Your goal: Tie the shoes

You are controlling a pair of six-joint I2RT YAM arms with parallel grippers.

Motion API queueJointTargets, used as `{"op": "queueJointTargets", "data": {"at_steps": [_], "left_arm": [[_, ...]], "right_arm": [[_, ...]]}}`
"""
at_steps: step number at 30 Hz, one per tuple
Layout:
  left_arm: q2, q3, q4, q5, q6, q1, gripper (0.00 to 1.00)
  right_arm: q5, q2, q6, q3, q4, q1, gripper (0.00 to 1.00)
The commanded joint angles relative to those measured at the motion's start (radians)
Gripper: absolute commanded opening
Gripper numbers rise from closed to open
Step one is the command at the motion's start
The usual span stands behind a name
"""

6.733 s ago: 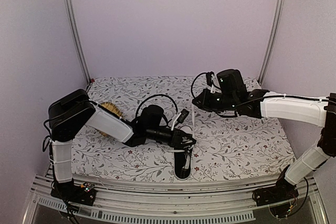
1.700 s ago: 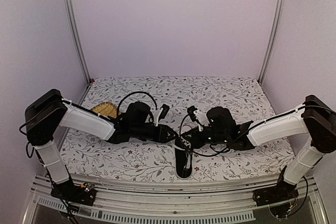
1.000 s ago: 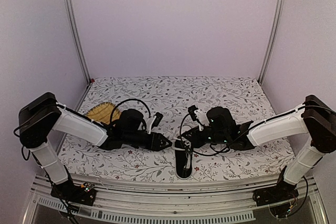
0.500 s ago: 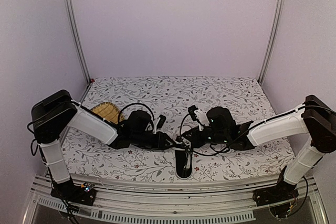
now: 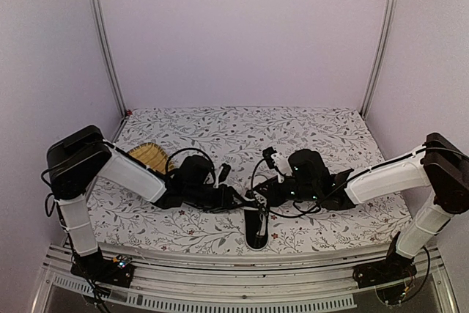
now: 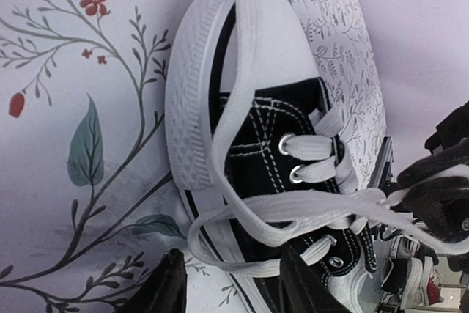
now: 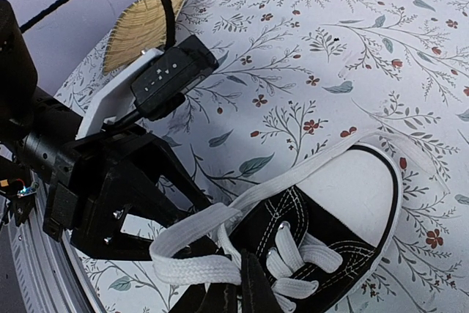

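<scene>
- Top view: the black sneaker (image 5: 256, 231) lies at lower centre of the floral bench (image 5: 330, 137), heel toward the bottom edge. The left tool (image 5: 238, 200) and right tool (image 5: 257, 197) meet nose to nose just above its laced end, low over the bench. My read is that one is there to hold and one to catch. The yellow woven mat (image 5: 149, 155) sits apart at left, behind the left arm.
- Left wrist view: the white toe cap (image 6: 271, 42) is at upper centre. The white lace (image 6: 315, 205) sweeps across mid-frame to the right tool at the right edge, drawn fairly taut. The left tool's fingers (image 6: 172, 287) at the bottom edge are spread wide and grip nothing. A slack loop of lace lies between them, likely the target.
- Right wrist view: the sneaker is at lower right. The right tool's fingers at bottom centre are closed, pinching the flat lace. I'd judge it is held out so the left tool, dark at left, can get at it.
</scene>
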Motion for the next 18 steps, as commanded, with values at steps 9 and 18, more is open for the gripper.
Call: {"op": "queueJointTargets", "data": {"at_steps": [9,18], "left_arm": [[0.061,-0.013,0.094,0.061,-0.072,-0.013,0.38],[0.036,-0.042,0.199,0.02,-0.107,-0.011,0.11]], "right_arm": [[0.019,-0.03,0.004,-0.014,-0.002,0.007,0.02],[-0.001,-0.033,-0.006,-0.008,0.008,0.019,0.02]]}}
